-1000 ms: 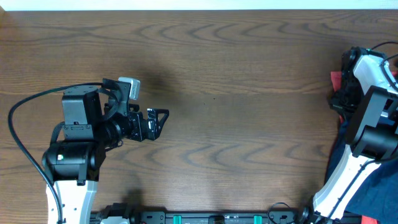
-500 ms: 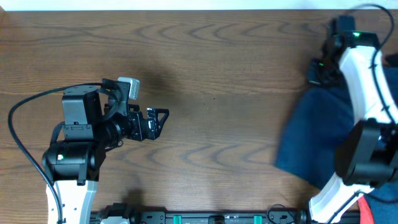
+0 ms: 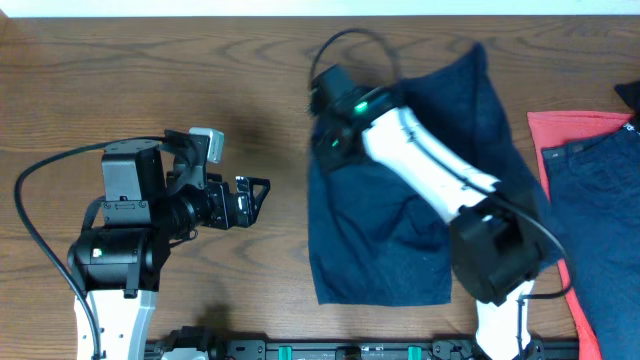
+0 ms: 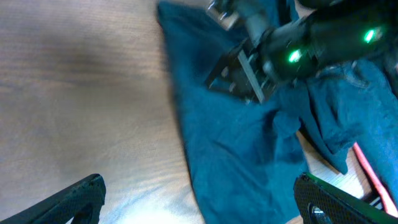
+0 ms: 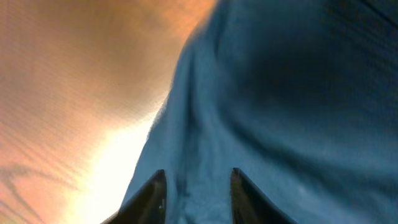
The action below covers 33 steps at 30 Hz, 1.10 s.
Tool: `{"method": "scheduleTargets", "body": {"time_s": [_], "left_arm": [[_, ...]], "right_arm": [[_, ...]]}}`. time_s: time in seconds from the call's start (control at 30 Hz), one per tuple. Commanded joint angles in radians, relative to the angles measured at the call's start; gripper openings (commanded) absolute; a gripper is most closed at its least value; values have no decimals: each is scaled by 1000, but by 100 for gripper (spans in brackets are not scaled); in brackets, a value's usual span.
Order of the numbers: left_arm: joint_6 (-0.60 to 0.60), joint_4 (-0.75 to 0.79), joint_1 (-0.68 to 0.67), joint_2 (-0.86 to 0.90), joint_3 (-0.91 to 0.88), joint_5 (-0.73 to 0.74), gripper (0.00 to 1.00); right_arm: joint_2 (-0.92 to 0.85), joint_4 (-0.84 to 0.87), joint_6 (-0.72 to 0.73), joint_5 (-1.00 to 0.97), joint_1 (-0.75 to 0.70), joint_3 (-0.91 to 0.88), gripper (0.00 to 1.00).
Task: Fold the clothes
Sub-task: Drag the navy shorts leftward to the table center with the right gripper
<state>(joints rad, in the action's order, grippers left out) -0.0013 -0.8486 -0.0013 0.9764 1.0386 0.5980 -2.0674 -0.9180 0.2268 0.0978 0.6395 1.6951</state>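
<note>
Right gripper (image 3: pixel 322 128) is opening over the upper-left corner of the navy shorts (image 3: pixel 365 250), letting the cloth go. The shorts lie rumpled across the table (image 3: pixel 150 60), middle toward the right. Left gripper (image 3: pixel 258 196) hangs spread wide and empty toward the left edge, apart from the cloth. A red garment (image 3: pixel 565 135) and more denim (image 3: pixel 605 230) lie at the right edge.

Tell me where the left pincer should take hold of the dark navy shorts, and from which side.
Grip the lower left corner of the dark navy-blue fabric shorts, coming in low from the left over the bare wooden table. That corner lies flat and free, nearest the open left pincer, while the right pincer lets go of the upper left corner.
</note>
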Motion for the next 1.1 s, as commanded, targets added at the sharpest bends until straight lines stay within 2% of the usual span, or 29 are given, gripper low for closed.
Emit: {"method": "scheduleTargets", "body": {"time_s": [0.0,0.13,0.33,0.5,0.57,0.73,0.93,1.07], "left_arm": [[-4,-13,3,2,17,-31,98],[-20,-20,1,14,16,-29,98],[-46,-6,-66,111,13,-14,98],[-46,31,-142,222,13,18,96],[-45,35,-149,252,13,23,92],[-45,11,-125,264,19,19,89],[-5,-127,-55,212,72,16,88],[0,-179,-26,159,82,-89,88]], "right_arm": [[25,-6,13,-108,-11,12,40],[53,-20,82,-150,-98,12,40],[58,-22,143,-56,-341,12,31],[12,-52,143,64,-439,9,14],[-20,-39,143,99,-442,9,11],[-137,45,195,139,-388,9,1],[-305,171,350,142,-284,9,1],[-394,279,364,267,-182,9,1]]}}
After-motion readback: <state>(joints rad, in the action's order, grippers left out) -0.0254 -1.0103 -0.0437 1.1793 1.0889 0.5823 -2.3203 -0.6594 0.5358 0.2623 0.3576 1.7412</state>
